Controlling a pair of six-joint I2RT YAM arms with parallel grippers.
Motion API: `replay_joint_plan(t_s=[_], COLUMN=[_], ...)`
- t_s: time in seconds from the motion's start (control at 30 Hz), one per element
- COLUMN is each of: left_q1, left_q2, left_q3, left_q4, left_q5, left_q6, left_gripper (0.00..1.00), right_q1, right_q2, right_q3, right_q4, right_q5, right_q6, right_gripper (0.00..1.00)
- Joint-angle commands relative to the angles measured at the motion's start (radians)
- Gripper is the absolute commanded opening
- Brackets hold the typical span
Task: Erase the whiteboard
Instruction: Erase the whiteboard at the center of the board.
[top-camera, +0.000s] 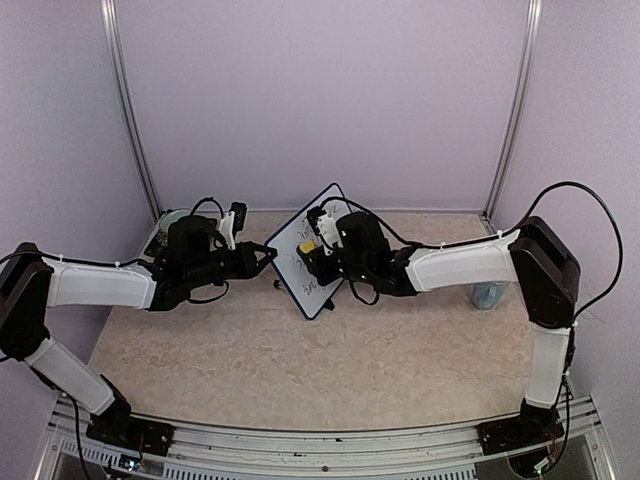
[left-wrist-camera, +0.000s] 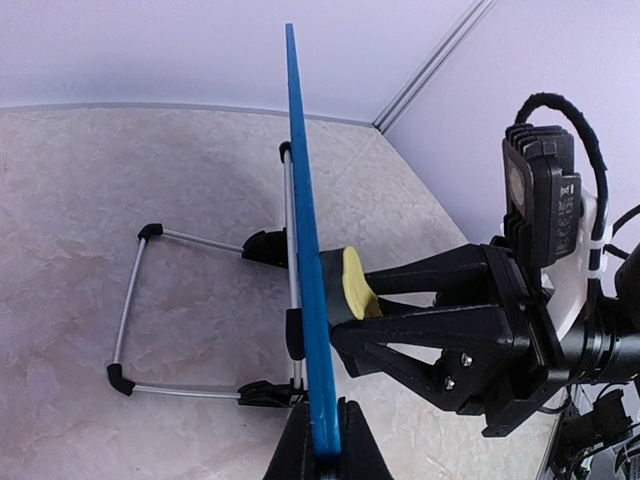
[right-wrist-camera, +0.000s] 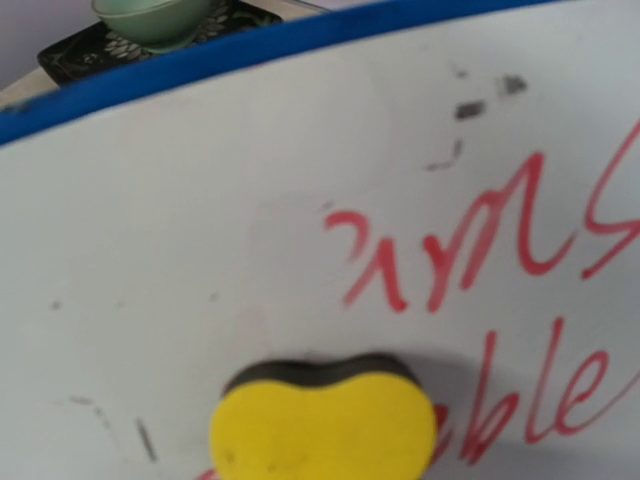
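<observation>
The whiteboard (top-camera: 290, 258) stands tilted back on its wire stand (left-wrist-camera: 130, 300) at the middle of the mottled beige surface (top-camera: 300, 370), between the two arms and turned at an angle to them. The left arm (top-camera: 100, 285) reaches in from the side, its jaws pinched on the board's blue frame (left-wrist-camera: 305, 250) at the edge nearest it. The right arm (top-camera: 460, 268) comes from the opposite side, its jaws clamped on a yellow sponge (right-wrist-camera: 325, 425) whose dark underlayer is pressed flat against the white face. Red handwriting (right-wrist-camera: 440, 250) runs across the board just above and beside the sponge, and faint grey smudges dot the rest of the face. Behind the board, at the back left of the surface, a pale green bowl (right-wrist-camera: 155, 18) sits on a dark patterned tray (right-wrist-camera: 70, 55).
</observation>
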Motion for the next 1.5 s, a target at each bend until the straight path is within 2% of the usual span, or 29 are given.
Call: replay_joint_plan(t_s=[0.0, 0.1, 0.4, 0.53, 1.03, 1.47], left_q1=[-0.018, -0.018, -0.018, -0.018, -0.019, -0.02], left_q2=[0.004, 0.004, 0.005, 0.004, 0.007, -0.004], left_q3=[-0.003, -0.003, -0.005, -0.003, -0.004, -0.005], left_q4=[0.018, 0.02, 0.019, 0.02, 0.022, 0.018], left_q5=[0.079, 0.079, 0.082, 0.081, 0.082, 0.078], left_q6=[-0.013, -0.012, -0.011, -0.01, -0.013, -0.009], left_gripper=[0.0, 0.0, 0.0, 0.0, 0.0, 0.0], right_q1=[0.044, 0.027, -0.002, -0.006, -0.005, 0.014], right_q2=[0.006, 0.033, 0.049, 0.051, 0.004, 0.0], right_q3=[-0.006, 0.056, 0.194, 0.207, -0.04, -0.083], right_q4=[-0.007, -0.033, -0.048, -0.056, 0.024, 0.055], right_q5=[-0.063, -0.002, 0.026, 0.034, -0.061, -0.096], right_q6=[-0.013, -0.017, -0.021, -0.029, 0.055, 0.04], right_gripper=[0.16, 0.15, 0.15, 0.15, 0.15, 0.15])
